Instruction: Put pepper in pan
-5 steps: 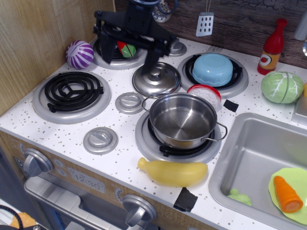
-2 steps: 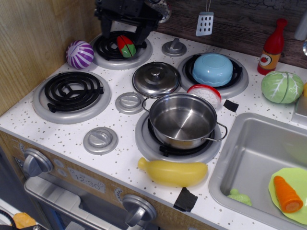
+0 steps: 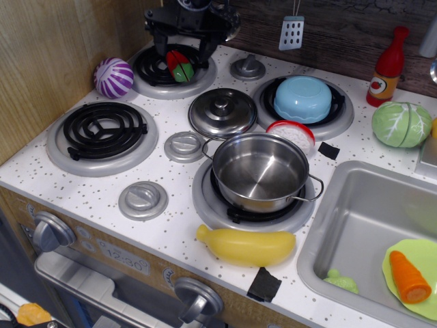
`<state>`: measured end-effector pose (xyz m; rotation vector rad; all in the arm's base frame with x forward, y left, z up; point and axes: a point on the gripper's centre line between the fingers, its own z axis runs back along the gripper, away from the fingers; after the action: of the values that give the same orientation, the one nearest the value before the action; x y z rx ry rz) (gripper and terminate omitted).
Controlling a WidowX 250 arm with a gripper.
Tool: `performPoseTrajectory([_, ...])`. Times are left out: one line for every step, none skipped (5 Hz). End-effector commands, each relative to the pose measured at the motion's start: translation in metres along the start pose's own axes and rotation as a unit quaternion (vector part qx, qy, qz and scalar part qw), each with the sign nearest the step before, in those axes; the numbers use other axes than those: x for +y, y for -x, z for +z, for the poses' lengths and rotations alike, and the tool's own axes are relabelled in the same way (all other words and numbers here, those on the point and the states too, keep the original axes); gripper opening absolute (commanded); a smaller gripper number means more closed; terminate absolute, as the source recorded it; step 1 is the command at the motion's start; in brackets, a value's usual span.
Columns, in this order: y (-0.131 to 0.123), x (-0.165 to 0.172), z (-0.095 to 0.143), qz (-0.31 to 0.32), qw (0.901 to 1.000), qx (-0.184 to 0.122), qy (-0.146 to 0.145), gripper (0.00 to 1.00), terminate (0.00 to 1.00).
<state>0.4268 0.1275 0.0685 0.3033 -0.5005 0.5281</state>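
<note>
The red pepper (image 3: 178,65) with its green end lies on the back left burner (image 3: 151,80). My black gripper (image 3: 181,49) hangs right above it at the top of the view. It is open, with one finger (image 3: 159,45) to the left of the pepper and the other to the right; I cannot tell if they touch it. The shiny steel pan (image 3: 260,171) stands empty on the front right burner, well to the front right of the gripper.
A domed steel lid (image 3: 222,111) lies between pepper and pan. A purple striped ball (image 3: 113,77) sits by the left wall. A light-blue bowl (image 3: 302,98), red-rimmed disc (image 3: 292,132), yellow squash (image 3: 246,246), cabbage (image 3: 401,124), red bottle (image 3: 388,67), and sink (image 3: 355,225) with a carrot (image 3: 410,277) are also in view.
My gripper has drawn back from over the lid toward the back left burner and now straddles the pepper. The pepper and pan have not moved.
</note>
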Motion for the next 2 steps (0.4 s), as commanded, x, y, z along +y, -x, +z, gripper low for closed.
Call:
performPoseTrajectory([-0.021,-0.007,-0.002,0.006,0.9989,-0.039,0.025,1.0,0.0])
performPoseTrajectory([-0.02,-0.009,-0.015,0.002,0.9987,-0.035,0.038,1.0,0.0])
